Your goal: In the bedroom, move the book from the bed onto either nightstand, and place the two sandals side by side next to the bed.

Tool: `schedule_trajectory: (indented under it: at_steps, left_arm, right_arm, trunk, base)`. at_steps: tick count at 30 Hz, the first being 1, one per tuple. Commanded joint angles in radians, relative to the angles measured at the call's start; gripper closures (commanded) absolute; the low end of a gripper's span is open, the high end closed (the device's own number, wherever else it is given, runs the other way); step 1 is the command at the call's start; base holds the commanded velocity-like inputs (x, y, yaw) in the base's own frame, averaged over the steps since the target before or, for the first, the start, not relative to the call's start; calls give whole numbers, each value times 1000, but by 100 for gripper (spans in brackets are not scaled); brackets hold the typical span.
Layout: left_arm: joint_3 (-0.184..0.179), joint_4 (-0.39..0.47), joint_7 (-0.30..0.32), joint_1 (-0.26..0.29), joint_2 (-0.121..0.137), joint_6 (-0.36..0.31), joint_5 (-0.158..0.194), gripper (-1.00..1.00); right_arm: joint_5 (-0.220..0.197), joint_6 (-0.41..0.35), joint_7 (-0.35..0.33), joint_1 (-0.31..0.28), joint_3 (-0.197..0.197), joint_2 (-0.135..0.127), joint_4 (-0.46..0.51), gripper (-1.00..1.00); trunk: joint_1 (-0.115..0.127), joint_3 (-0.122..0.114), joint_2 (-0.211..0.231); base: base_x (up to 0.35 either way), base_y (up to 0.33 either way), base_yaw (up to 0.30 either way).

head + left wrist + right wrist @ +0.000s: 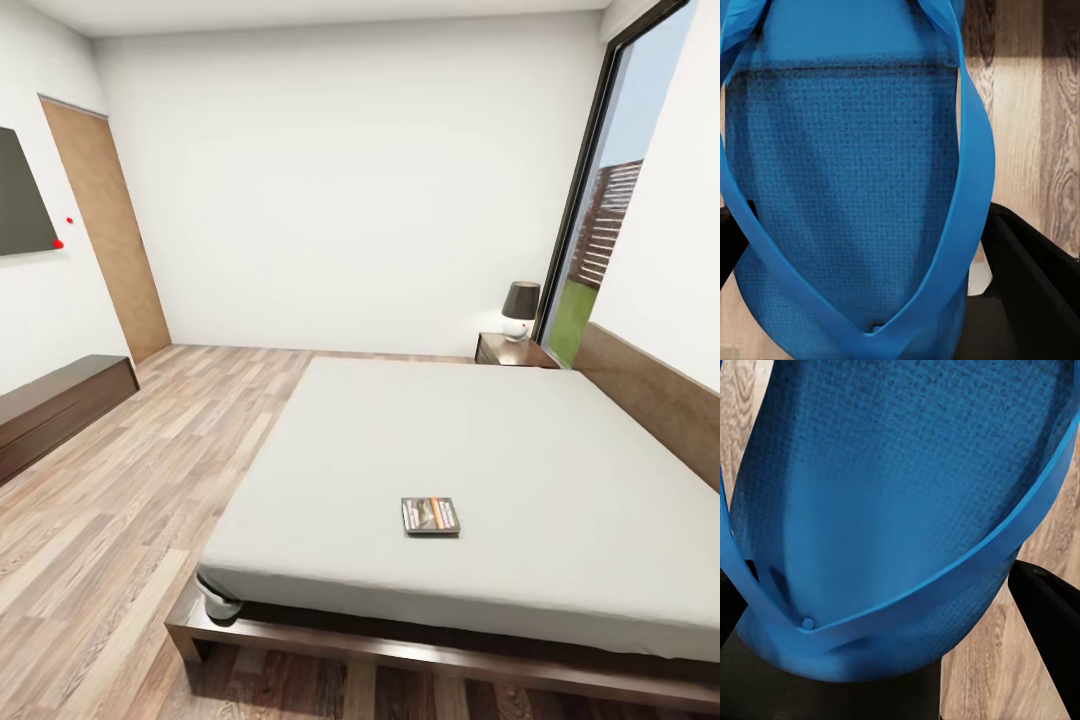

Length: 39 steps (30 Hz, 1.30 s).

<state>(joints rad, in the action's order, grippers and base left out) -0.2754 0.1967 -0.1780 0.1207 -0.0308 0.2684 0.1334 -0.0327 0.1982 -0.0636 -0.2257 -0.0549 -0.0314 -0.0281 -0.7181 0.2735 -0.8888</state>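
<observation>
The book (431, 516), dark with an orange band, lies flat on the pale mattress of the bed (520, 430), near its long side closest to me. A nightstand (508, 350) stands beyond the bed's far corner by the window. In the left wrist view a blue sandal (847, 172) hangs close to the camera over the wood floor, and my left gripper (881, 300) is shut on it, with black fingers (1035, 270) at its sides. The right wrist view has the other blue sandal (892, 487), and my right gripper (892, 660) is shut on it.
A dark-shaded lamp (519, 308) stands on the nightstand's top. A long low dark cabinet (55, 405) runs along the left wall under a dark screen (20, 195). A wooden door (110, 230) is at the far left, and wood-plank floor (150, 480) lies left of the bed.
</observation>
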Motion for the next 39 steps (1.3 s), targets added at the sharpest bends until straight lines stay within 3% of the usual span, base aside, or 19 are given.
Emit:
schedule_trajectory:
  at_steps: [1, 21, 39]
  left_arm:
    - [-7, 3, -5, 1, 0, 4, 12, 100]
    - [-2, -1, 15, 1, 1, 5, 14, 100]
    - [-2, -2, 15, -1, 2, 5, 15, 100]
  right_arm:
    - [-4, 6, -2, -1, -5, -1, -3, 100]
    - [-4, 6, -1, -1, -5, -14, 7, 100]
    - [-6, 6, -1, -1, -4, -10, 8, 100]
  trunk:
    - [-4, 4, -8]
    - [-81, 67, -148]
    - [-150, 124, -274]
  base:
    - [0, 0, 0]
    - [0, 0, 0]
    - [0, 0, 0]
